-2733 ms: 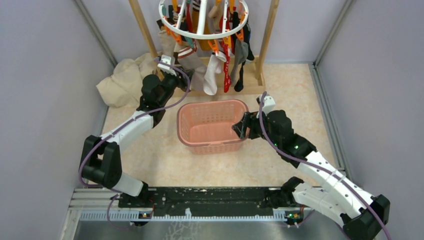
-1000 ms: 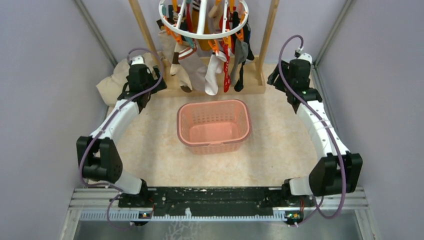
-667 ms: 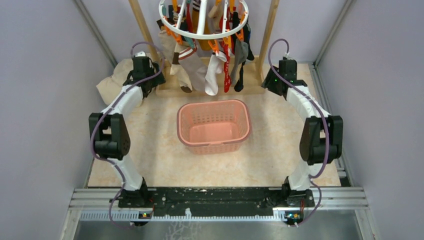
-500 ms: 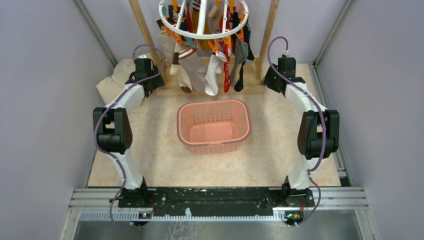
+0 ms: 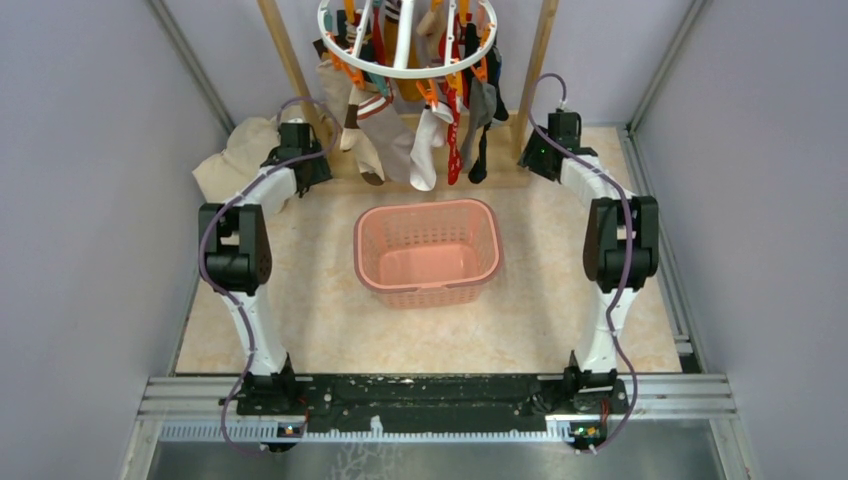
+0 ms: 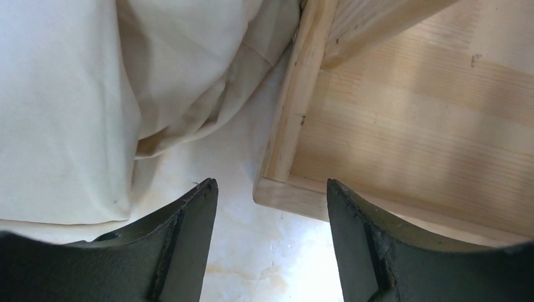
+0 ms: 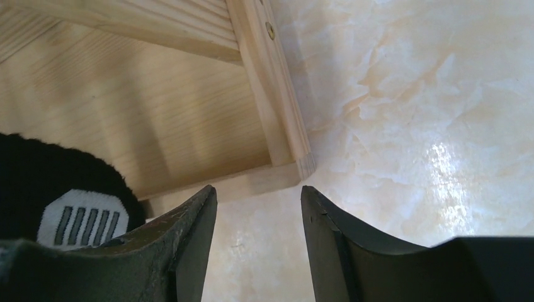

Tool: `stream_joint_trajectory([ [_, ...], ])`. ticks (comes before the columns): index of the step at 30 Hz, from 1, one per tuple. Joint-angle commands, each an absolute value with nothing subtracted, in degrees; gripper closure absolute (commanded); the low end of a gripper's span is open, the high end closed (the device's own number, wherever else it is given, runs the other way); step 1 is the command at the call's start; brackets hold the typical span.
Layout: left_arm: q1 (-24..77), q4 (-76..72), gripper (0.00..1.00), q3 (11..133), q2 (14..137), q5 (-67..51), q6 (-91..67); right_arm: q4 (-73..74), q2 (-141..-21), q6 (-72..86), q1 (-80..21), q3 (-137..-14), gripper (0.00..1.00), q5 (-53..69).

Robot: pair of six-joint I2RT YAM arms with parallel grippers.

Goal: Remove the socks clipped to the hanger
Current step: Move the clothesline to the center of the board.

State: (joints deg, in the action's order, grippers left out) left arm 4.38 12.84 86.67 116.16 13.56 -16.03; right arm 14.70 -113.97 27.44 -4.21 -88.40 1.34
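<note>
The white ring hanger (image 5: 405, 45) with orange and teal clips hangs at the top centre. Several socks (image 5: 425, 135) in red, grey, white and black dangle from it. My left gripper (image 5: 302, 158) points down at the left corner of the wooden frame base, left of the socks. In the left wrist view it (image 6: 272, 189) is open and empty above the floor. My right gripper (image 5: 545, 152) points down at the base's right corner. In the right wrist view it (image 7: 258, 192) is open and empty, with a black sock (image 7: 44, 182) with a white patch at its left.
A pink slotted basket (image 5: 427, 215) stands on the floor below the socks. The wooden frame base (image 5: 505, 178) and its uprights stand behind it; the base also shows in both wrist views (image 6: 409, 132) (image 7: 145, 107). A cream cloth (image 5: 238, 160) (image 6: 82, 94) lies at back left.
The left gripper left the socks and the right left the basket rim; both swung out, then in to the frame's base corners. Both elbows folded upward. The socks stay clipped.
</note>
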Motion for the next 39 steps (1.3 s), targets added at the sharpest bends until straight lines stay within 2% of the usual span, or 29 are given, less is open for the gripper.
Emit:
stream_joint_trajectory([
  [1, 4.31, 12.59, 0.29, 89.27, 117.1, 15.75, -13.56, 14.19, -117.24, 25.8, -4.22, -95.25, 0.47, 0.23],
  [6, 4.22, 12.66, 0.29, 89.65, 118.54, 15.69, -13.52, 16.87, -120.89, 24.77, -4.46, -100.03, 0.47, 0.18],
  [12, 4.31, 13.71, 0.28, 90.19, 120.43, 14.59, -14.0, 20.18, -123.17, 22.24, -7.14, -101.62, 0.47, -5.91],
  [17, 4.31, 14.6, 0.42, 89.49, 121.26, 13.64, -13.8, 22.93, -125.42, 21.18, -8.85, -103.42, 0.48, -9.43],
  [24, 4.31, 14.88, 0.44, 89.87, 122.74, 13.63, -13.16, 28.56, -128.84, 20.45, -9.32, -107.46, 0.51, -11.54],
  [26, 4.31, 15.24, 0.47, 89.91, 123.02, 13.12, -13.39, 29.59, -129.42, 20.28, -9.36, -107.92, 0.55, -11.31],
  [32, 4.38, 16.88, 0.54, 87.76, 121.07, 11.42, -14.55, 31.37, -129.07, 19.39, -9.37, -105.87, 0.67, -10.51],
  [39, 4.98, 16.12, 0.55, 82.15, 117.52, 10.87, -15.43, 27.02, -123.68, 19.59, -9.4, -95.11, 0.68, -9.86],
])
